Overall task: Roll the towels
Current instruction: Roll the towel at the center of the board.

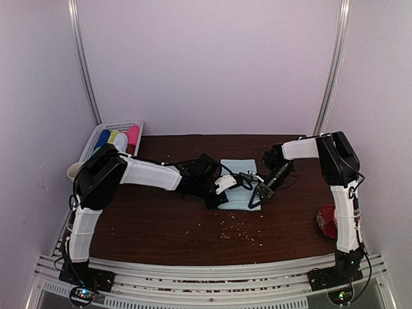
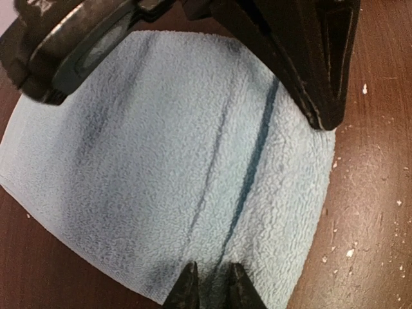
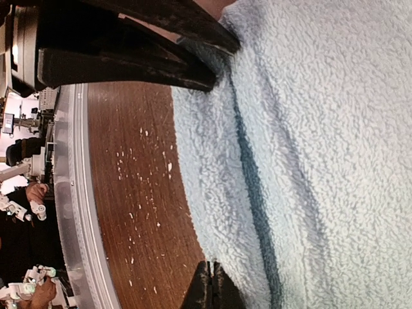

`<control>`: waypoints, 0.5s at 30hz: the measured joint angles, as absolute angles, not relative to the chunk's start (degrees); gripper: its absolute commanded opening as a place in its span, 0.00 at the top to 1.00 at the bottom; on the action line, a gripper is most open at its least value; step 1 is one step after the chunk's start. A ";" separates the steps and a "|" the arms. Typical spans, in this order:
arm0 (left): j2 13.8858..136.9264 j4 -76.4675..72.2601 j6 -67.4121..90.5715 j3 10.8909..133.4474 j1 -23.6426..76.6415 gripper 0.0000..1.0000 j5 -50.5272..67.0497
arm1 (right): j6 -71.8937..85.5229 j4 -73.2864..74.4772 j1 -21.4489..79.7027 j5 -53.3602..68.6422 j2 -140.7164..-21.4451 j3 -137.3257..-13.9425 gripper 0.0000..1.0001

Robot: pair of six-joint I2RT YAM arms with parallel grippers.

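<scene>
One pale blue towel (image 1: 239, 172) lies flat on the dark wooden table (image 1: 161, 222), with a dark crease (image 2: 254, 161) running across it. My left gripper (image 1: 226, 193) is at the towel's left edge. In the left wrist view the left gripper (image 2: 214, 290) has its jaws nearly shut, with a ridge of the towel (image 2: 141, 161) pinched between them. My right gripper (image 1: 256, 201) is at the towel's front right. In the right wrist view the right gripper (image 3: 212, 283) is shut, its tips touching the edge of the towel (image 3: 322, 148). No cloth shows between them.
A white basket (image 1: 136, 123) with coloured rolls stands at the back left, next to a pale cup (image 1: 74, 170). A red object (image 1: 326, 220) sits by the right arm's base. Pale crumbs (image 1: 239, 228) dot the wood in front of the towel. The metal front rail (image 3: 74, 193) runs close by.
</scene>
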State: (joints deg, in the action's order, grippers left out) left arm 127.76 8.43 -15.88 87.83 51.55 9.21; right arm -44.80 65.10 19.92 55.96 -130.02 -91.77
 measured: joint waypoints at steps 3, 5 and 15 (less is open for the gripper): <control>127.72 7.97 -15.84 87.64 51.55 0.83 9.19 | -42.92 64.42 19.35 56.01 -130.50 -91.57 1.00; 127.70 7.62 -15.75 87.44 51.55 0.80 9.15 | -42.19 64.60 19.18 56.64 -130.96 -91.57 1.00; 123.68 1.61 -15.40 81.10 51.62 0.47 5.15 | -43.09 67.96 18.02 60.16 -133.38 -92.44 1.00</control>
State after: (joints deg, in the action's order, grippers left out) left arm 123.68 1.61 -15.40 81.10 51.62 5.15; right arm -43.09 67.96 18.02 60.16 -133.38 -92.44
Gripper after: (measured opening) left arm 0.454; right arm 0.005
